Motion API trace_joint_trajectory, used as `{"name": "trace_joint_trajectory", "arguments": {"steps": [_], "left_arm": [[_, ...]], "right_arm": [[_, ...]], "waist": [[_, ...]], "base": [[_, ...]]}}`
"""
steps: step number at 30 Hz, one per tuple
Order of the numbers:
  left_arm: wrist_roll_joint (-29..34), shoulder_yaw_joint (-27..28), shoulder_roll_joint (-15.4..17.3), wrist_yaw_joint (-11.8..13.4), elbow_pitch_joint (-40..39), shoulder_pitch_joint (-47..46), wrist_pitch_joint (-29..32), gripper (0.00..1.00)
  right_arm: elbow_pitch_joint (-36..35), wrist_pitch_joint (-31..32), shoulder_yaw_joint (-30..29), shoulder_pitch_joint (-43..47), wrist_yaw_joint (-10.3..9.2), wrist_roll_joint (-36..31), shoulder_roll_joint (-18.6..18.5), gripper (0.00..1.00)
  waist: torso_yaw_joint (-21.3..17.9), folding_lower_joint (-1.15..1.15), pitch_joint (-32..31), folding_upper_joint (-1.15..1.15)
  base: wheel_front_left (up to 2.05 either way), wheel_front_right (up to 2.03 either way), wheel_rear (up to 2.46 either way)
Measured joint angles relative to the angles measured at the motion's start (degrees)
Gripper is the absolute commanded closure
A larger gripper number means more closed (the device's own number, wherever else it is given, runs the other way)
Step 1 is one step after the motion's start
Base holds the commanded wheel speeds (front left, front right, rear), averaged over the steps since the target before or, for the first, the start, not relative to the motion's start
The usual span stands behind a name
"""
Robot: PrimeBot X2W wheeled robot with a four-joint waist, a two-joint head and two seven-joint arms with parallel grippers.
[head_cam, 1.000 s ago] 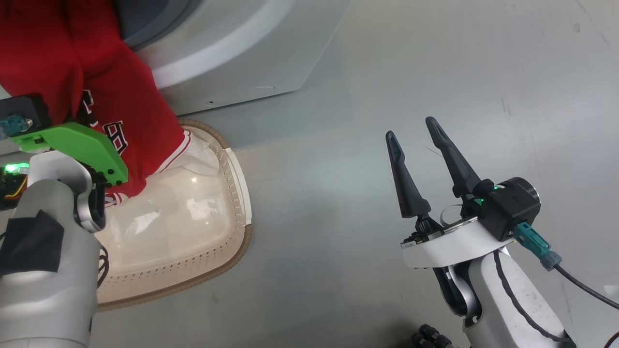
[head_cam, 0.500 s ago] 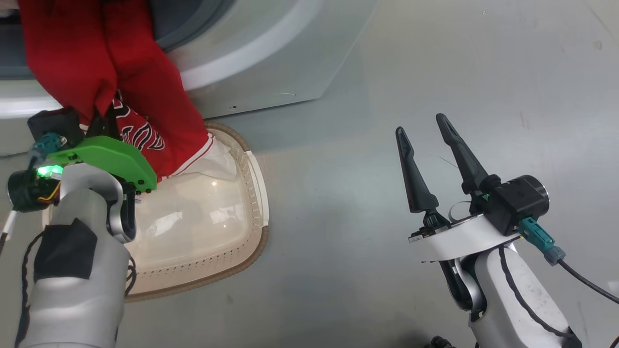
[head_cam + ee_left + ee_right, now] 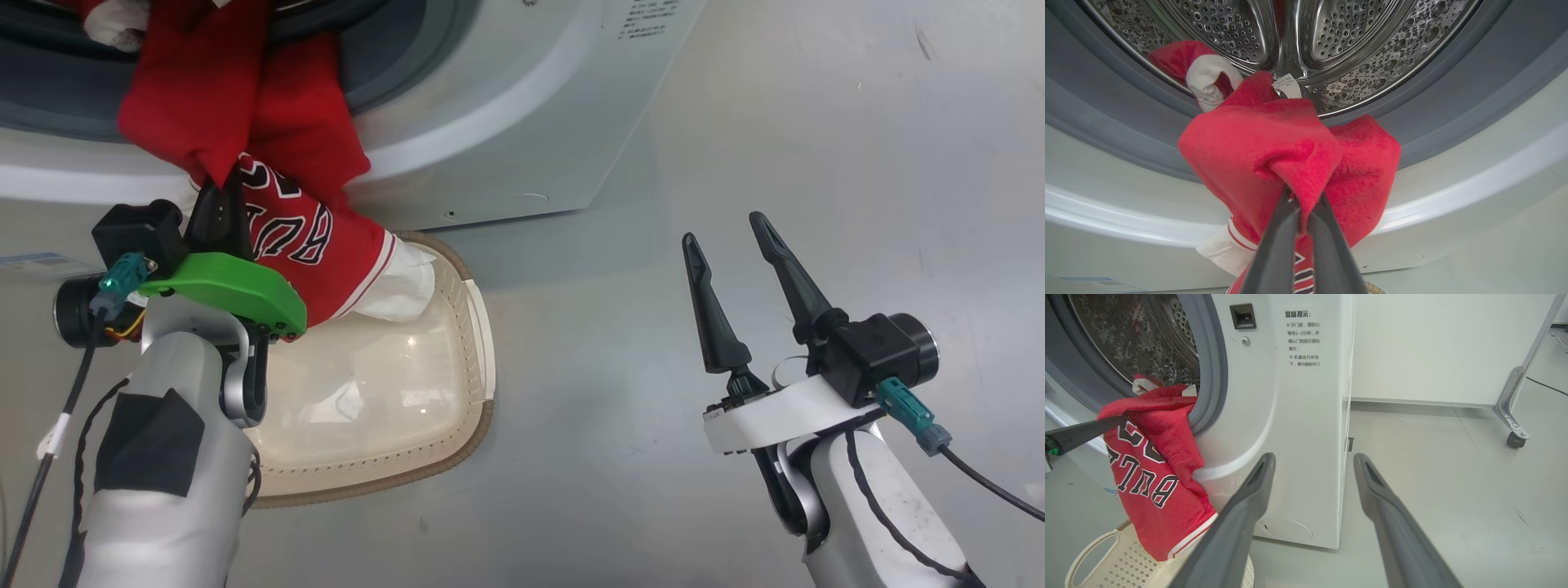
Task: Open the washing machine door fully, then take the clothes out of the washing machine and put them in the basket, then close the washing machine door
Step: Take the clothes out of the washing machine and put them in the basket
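- Red clothes (image 3: pixel 310 237) spill over the lip of the washing machine (image 3: pixel 522 106) at the upper left of the head view. Their white-trimmed hem touches down inside the basket (image 3: pixel 482 359).
- Pinched on a bunched fold of those clothes, the left claw (image 3: pixel 1303 202) has its fingers pressed together with red cloth between them. The right claw (image 3: pixel 722 229) stands spread apart and empty over the floor (image 3: pixel 735 122) at the right of the frame, well apart from the machine.
- Step in hand, as I judge it: drawing the clothes out of the drum (image 3: pixel 1339 32) and over the basket. Pull outward first, so cloth trailing over the grey gasket (image 3: pixel 1453 102) slides free without snagging. Then lower over the basket's middle before letting go. The hem lies near the rim beside the machine, so an early drop could drape over the edge.
- Left wrist view looks straight into the perforated drum, where a red-and-white piece (image 3: pixel 1208 77) lies at the upper left, likely more to fetch. The head view gives instead the basket's bare bottom.
- Right wrist view shows the hang side-on, black-and-white lettering outward, plus the basket's loop handle (image 3: pixel 1086 551) at lower left.
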Motion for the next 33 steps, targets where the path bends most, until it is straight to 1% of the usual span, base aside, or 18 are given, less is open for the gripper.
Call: {"name": "trace_joint_trajectory", "arguments": {"steps": [10, 16, 18, 23, 29, 33], "left_arm": [[1.6, -0.4, -0.2, 0.0, -7.5, 2.6, -0.1, 1.0], [3.0, -0.2, -0.3, 0.1, -15.5, 4.4, -0.2, 1.0], [3.4, -0.2, -0.3, 0.1, -17.6, 5.4, -0.2, 1.0], [4.8, -0.6, -0.3, 0.6, -21.8, 8.9, -0.2, 1.0], [5.1, -1.8, -0.3, 1.1, -24.5, 14.2, -0.2, 1.0], [5.1, -2.3, -0.3, 1.6, -24.1, 18.4, -0.2, 1.0]], "right_arm": [[0.9, 0.0, -0.7, 1.5, 0.09, -0.2, -0.3, 0.0], [1.4, 0.0, -1.0, 2.8, 0.18, -0.6, -0.3, 0.0], [1.5, 0.0, -1.1, 3.2, 0.48, -0.6, -0.3, 0.0], [1.8, 0.0, -1.4, 4.2, 0.51, -0.6, -0.3, 0.0], [1.8, 0.0, -1.4, 5.7, 0.52, -0.7, -0.2, 0.0], [1.7, 0.0, -1.4, 5.9, 0.53, -0.8, -0.2, 0.0]], "waist": [[2.4, 0.0, -3.8, 0.0], [3.3, 0.0, -6.5, 0.0], [3.6, 0.0, -7.4, 0.0], [4.0, 0.0, -9.6, 0.0], [4.4, 0.0, -11.7, 0.0], [4.5, 0.0, -12.2, 0.0]], "base": [[0.0, 0.0, 0.0], [0.0, 0.0, 0.0], [0.0, 0.0, 0.0], [0.0, 0.0, 0.0], [0.0, 0.0, 0.0], [0.0, 0.0, 0.0]]}}
